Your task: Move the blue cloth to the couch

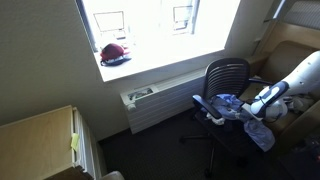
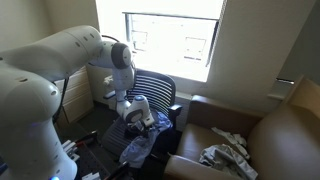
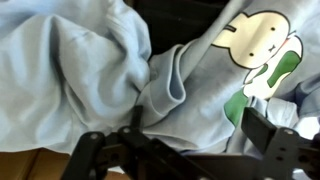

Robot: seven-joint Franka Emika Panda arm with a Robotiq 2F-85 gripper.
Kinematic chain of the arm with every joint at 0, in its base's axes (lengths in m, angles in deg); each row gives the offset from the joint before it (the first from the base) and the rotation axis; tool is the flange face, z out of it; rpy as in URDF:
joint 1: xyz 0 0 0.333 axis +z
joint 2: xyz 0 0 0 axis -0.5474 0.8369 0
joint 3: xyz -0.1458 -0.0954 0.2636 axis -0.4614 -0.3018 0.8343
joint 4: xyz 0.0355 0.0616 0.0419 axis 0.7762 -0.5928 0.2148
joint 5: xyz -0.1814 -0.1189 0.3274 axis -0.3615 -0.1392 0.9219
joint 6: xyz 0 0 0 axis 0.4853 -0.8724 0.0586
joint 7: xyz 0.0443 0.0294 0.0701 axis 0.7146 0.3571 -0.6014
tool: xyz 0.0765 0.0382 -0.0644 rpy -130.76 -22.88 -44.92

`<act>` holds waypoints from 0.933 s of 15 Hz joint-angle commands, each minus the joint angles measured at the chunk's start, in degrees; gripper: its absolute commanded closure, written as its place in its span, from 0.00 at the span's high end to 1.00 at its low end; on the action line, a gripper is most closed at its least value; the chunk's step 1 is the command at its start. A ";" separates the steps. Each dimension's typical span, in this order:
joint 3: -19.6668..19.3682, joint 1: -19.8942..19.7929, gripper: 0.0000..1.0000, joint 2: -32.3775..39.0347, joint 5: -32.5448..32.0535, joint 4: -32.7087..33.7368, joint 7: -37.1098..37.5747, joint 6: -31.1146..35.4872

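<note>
The blue cloth [image 1: 233,106] is a light blue garment with a cartoon rabbit print. It lies draped over the seat of a black office chair [image 1: 226,76] and hangs off its edge in an exterior view [image 2: 138,148]. My gripper [image 2: 136,114] is right above it, by the chair seat. In the wrist view the cloth [image 3: 90,70] fills the frame, and my gripper [image 3: 185,135] is open with its fingers spread wide over the folds. The brown couch [image 2: 262,138] stands beside the chair and also shows in an exterior view [image 1: 296,55].
A patterned grey and white cloth [image 2: 226,155] lies on the couch seat. A red hat [image 1: 115,53] sits on the window sill above a wall heater [image 1: 160,100]. A wooden cabinet [image 1: 40,140] stands in the near corner.
</note>
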 commanded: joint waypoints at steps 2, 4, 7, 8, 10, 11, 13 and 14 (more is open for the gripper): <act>3.19 -3.84 0.75 -0.19 -0.13 0.82 -1.73 -2.73; 4.47 -5.84 0.66 0.15 -0.28 1.32 -1.60 -5.08; 6.03 -8.87 0.44 0.22 -0.19 1.66 -1.29 -7.32; 6.08 -9.38 0.37 0.31 -0.16 1.88 -1.17 -7.72; 6.52 -10.54 0.23 0.22 -0.20 2.43 -1.15 -8.25; 7.23 -11.53 0.17 -0.28 -0.31 2.42 -1.42 -8.60; 11.87 -16.48 0.04 -3.28 -1.11 1.50 -3.65 -9.70; 15.09 -19.57 0.00 -5.17 -1.75 0.52 -5.57 -9.44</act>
